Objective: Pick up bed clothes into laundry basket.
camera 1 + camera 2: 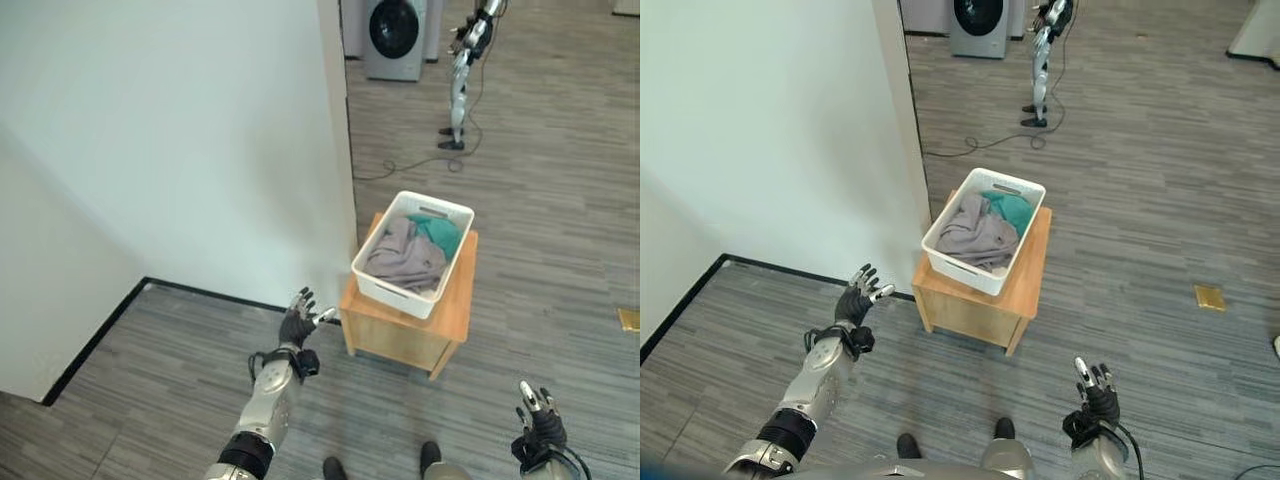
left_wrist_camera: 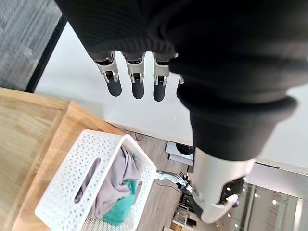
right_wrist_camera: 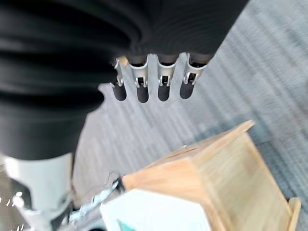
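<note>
Since the clothes (image 1: 405,255) already lie in the basket (image 1: 412,295) on the wooden stand (image 1: 455,310), both hands hang spread and empty near it: left hand (image 1: 297,322), right hand (image 1: 541,421).

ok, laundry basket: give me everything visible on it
The laundry basket is white perforated plastic, rectangular, with slot handles in its short ends. It sits upright on a small wooden table, turned slightly askew to the tabletop, beside the white wall's corner. Inside lie crumpled grey clothes and a teal garment at the far end. Neither hand touches it.
</note>
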